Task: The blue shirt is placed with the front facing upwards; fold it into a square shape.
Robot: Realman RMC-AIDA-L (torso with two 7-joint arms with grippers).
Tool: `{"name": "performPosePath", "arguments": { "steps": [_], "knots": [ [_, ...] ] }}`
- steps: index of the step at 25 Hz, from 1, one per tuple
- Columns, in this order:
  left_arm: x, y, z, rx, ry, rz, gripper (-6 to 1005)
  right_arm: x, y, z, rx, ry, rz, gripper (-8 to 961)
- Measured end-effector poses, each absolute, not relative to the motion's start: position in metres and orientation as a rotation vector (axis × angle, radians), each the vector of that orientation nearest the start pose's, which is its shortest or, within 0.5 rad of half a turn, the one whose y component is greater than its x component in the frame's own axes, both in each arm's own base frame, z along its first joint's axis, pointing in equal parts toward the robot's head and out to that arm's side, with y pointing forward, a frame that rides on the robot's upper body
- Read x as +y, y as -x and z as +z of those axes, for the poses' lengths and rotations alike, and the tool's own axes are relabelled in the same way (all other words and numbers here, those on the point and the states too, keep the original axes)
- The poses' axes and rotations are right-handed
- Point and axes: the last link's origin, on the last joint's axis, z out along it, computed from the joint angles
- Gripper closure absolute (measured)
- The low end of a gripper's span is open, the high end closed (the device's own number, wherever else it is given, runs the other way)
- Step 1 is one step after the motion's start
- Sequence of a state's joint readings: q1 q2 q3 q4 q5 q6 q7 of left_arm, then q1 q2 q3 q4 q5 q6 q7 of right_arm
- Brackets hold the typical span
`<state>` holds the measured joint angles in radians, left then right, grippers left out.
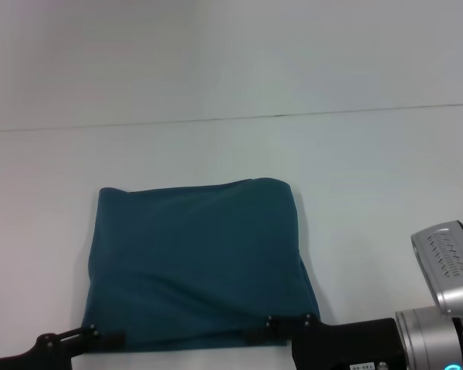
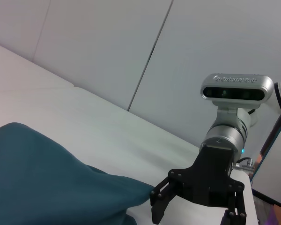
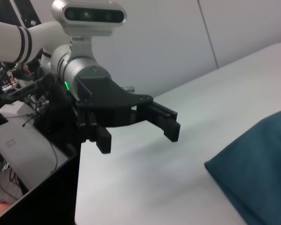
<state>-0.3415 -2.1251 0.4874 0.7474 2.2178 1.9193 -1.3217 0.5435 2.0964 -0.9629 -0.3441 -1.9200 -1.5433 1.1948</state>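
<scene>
teal blue shirt [image 1: 197,266] folded square on white table [image 1: 370,177], both grippers' fingers spread nearby

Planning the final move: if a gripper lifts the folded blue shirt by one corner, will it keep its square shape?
Probably not. The blue shirt looks like soft cloth, with rounded, puffy edges, so it would likely droop and unfold. It probably slides easily on the smooth white table. Both grippers, left and right, are open beside it.

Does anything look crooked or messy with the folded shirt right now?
Slightly. The blue shirt lies folded but is not quite square: it is wider along the near edge than the far edge, with soft wrinkles. The left hand and the right hand are both open, at its near corners.
</scene>
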Motion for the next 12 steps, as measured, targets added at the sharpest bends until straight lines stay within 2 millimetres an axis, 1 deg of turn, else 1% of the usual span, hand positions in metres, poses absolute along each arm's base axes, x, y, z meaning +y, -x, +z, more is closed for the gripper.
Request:
{"name": "performPosePath", "arguments": {
  "steps": [5, 12],
  "knots": [
    [0.2337, 0.2992, 0.0061, -0.763, 2.87, -0.794, 63, 0.2722, -0.2562, -0.0798, 0.662, 3.011, 0.771, 30],
    [0.2346, 0.2995, 0.0045, -0.765, 2.873, -0.779, 63, 0.2737, -0.2538, -0.08, 0.657, 3.014, 0.779, 30]
  ]
}}
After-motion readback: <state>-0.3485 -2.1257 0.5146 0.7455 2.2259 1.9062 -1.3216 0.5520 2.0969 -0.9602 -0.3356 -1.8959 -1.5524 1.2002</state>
